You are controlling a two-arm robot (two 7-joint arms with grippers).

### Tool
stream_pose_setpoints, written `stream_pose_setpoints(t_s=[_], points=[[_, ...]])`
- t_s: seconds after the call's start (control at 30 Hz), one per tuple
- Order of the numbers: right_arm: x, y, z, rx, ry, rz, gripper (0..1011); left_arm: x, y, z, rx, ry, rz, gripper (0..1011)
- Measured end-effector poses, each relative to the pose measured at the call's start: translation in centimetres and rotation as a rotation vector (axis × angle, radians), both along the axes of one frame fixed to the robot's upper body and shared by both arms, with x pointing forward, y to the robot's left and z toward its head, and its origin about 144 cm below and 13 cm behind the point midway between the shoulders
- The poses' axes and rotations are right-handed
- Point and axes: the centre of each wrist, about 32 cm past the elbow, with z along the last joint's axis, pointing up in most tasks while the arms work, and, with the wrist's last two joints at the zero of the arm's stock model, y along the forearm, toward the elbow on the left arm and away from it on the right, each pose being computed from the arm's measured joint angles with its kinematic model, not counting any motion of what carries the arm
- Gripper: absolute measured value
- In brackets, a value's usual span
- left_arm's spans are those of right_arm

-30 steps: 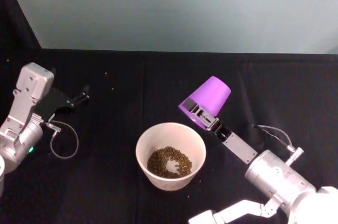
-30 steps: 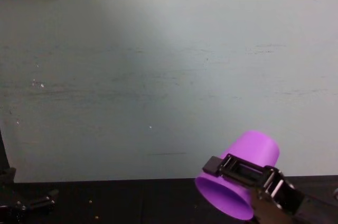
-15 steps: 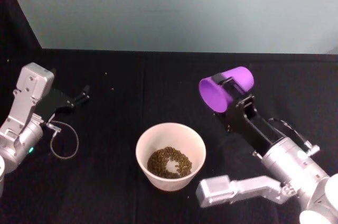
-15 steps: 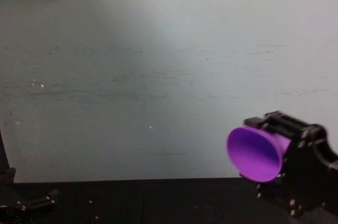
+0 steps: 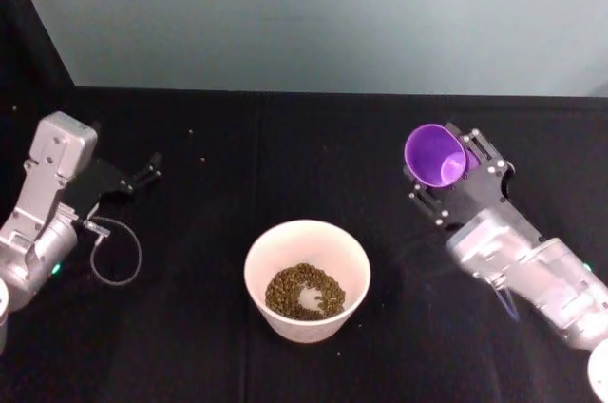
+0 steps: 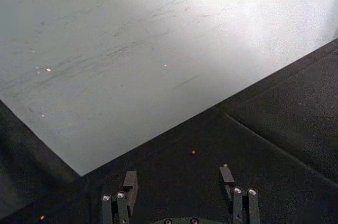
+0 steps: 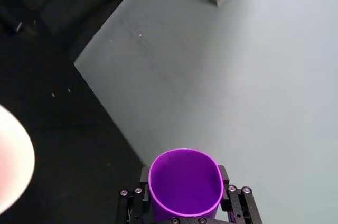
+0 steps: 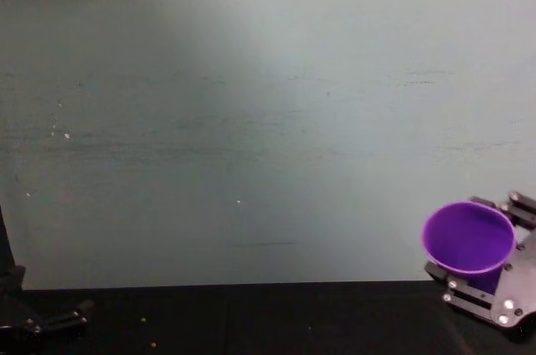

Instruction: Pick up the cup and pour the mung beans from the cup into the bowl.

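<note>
Cup point(image 5: 436, 155) in right gripper point(image 5: 458, 171), well right of bowl point(image 5: 307, 280).

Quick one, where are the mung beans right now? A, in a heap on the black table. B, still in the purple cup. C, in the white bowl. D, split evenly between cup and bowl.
C: the beans lie in the bottom of the bowl, while the cup, held by the right end effector, shows a bare purple inside in the head and right wrist views.
</note>
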Motion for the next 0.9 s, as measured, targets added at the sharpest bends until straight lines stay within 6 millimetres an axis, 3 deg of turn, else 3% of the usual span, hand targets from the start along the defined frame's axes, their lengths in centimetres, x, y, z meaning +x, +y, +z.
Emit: stream_pose_setpoints(t_s=[0.43,0.9], points=[[1.8,-2.3,-2.6,0.413,0.336,0.084,726,0.0,0.0,0.0,0.000,0.000,0.000,1011],[2.4,-2.3,-4.2,0.502,0.465,0.141,726,0.0,0.0,0.0,0.000,0.000,0.000,1011]])
